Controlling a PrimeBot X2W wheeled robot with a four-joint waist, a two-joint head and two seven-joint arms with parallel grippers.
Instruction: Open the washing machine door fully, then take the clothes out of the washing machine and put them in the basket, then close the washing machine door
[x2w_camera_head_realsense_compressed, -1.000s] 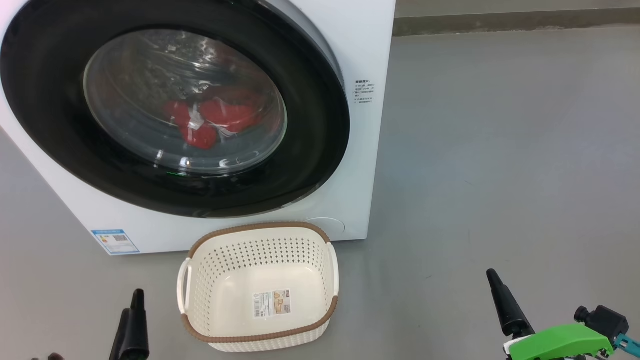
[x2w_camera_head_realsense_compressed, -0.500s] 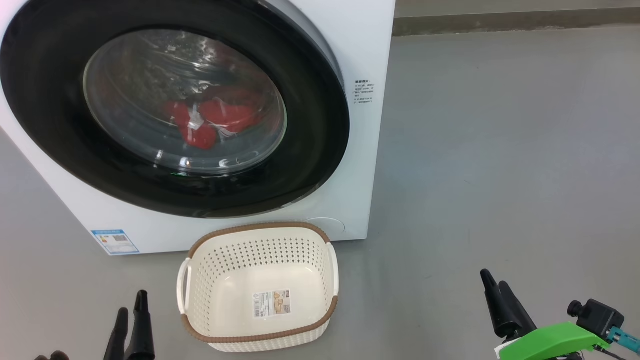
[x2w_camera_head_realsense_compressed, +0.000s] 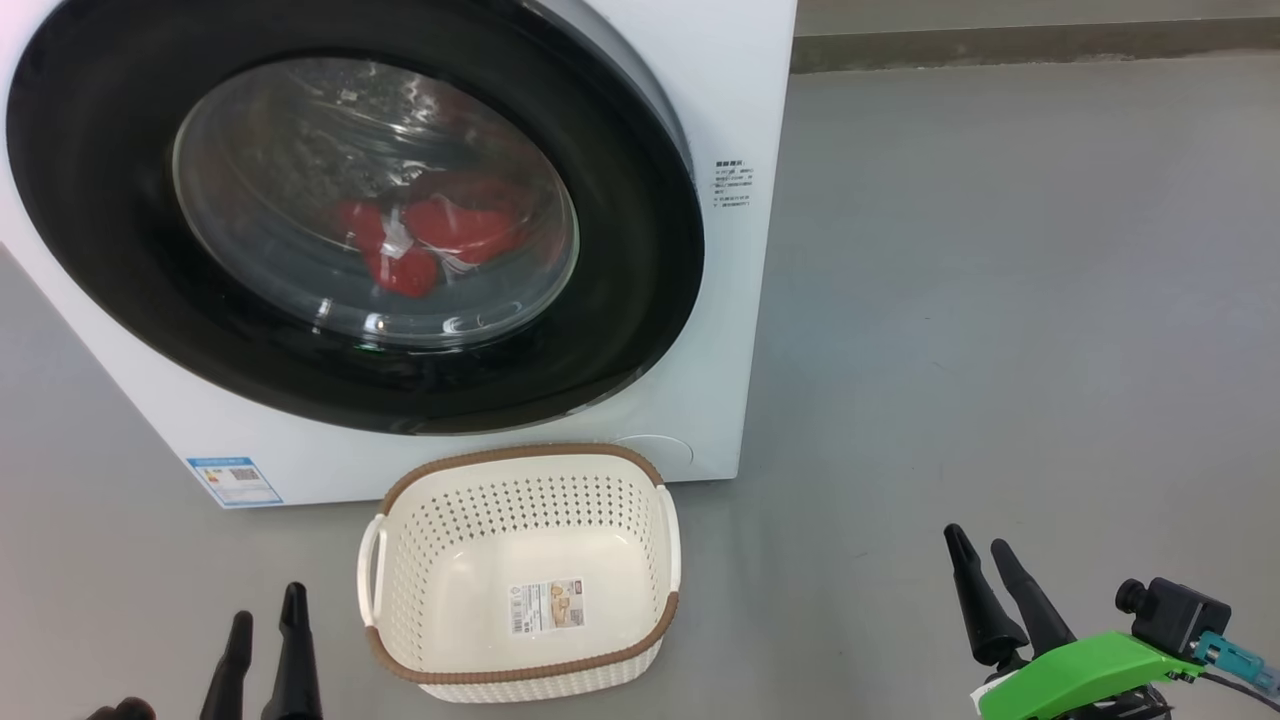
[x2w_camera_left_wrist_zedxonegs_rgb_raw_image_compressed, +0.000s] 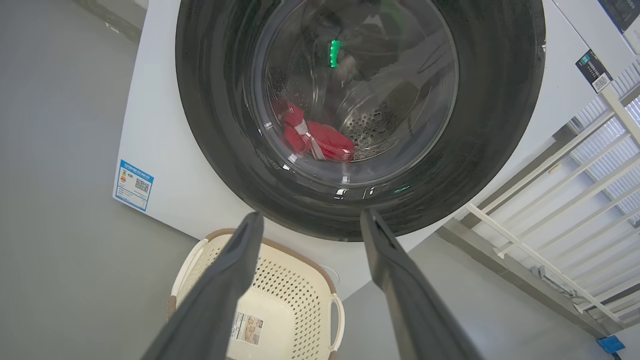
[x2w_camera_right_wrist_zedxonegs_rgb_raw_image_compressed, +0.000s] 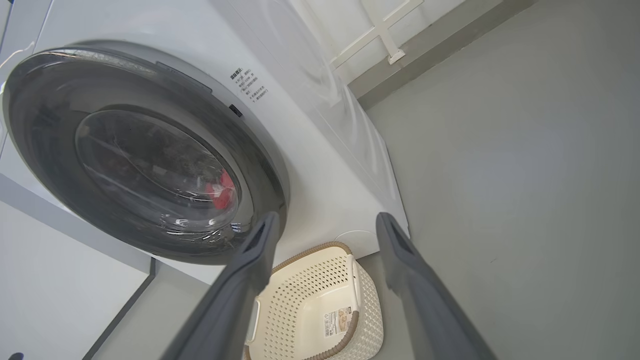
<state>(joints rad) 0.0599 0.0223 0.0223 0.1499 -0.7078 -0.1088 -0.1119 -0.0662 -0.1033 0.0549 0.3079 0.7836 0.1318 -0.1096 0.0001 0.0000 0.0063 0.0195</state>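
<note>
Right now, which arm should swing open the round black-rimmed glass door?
Right, probably. The right gripper is open and nearer the round black-rimmed door's right edge, where a grey strip shows; the left gripper sits lower left.

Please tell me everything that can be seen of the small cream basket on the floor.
The small cream-white perforated plastic basket is a rounded rectangle with a brown woven-look rim and two white handles at its sides. Its walls are full of small holes; its bottom is smooth and bears a paper label. It holds nothing else. It stands upright on the grey floor, close in front of the big white washing machine, below its round black-rimmed door.
</note>
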